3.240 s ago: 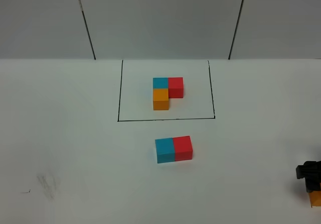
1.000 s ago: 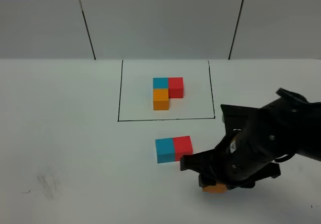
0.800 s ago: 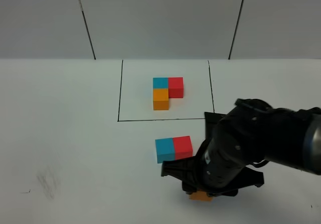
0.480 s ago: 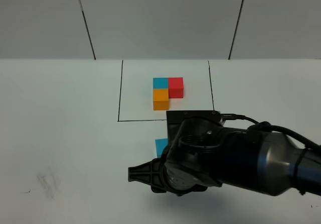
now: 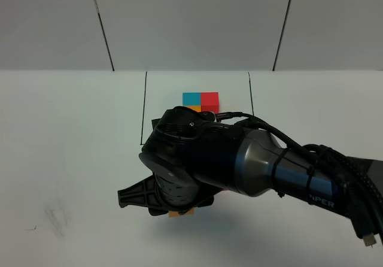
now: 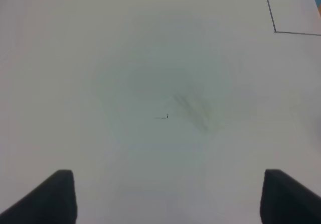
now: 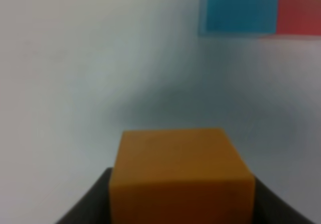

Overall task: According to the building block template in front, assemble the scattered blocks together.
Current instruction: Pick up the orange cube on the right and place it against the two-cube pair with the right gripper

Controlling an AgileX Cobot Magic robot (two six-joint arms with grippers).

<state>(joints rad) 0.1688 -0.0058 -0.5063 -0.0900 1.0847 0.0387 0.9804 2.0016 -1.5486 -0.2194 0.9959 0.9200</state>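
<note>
Orange block (image 7: pixel 180 176), the last loose one of the scattered blocks, sat clenched in the right hand (image 7: pixel 180 194), dark fingers (image 7: pixel 83 209) pressing on two opposite sides. Whether its base touched the table (image 5: pixel 60 159) could not be told; a soft shadow lay just past it. Ahead of it in the right wrist view, and apart from it, lay the blue block (image 7: pixel 238 8) and the red block (image 7: pixel 301 8), touching side by side.

From the high camera the right arm (image 5: pixel 227 159) hid that pair. Only a sliver of the orange block (image 5: pixel 181 213) showed beneath it, toward the table's near edge and about midway along it. Toward the far edge stood the building block template (image 5: pixel 200 99), partly covered by the arm, inside its black outline (image 5: pixel 143 111): blue beside red, with an orange edge peeking out on the near side of the blue.

Off to the side, the left hand (image 6: pixel 173 199) was released and grasped nothing, over bare table.

The step in hand looked like the carrying-in of the third block. To match the template, the next move would call for lining the orange block up with the blue one's near face, easing it toward the far edge until the two faces met squarely, setting it flat and letting go. Too hard a push could shove the blue and red pair out of line.
</note>
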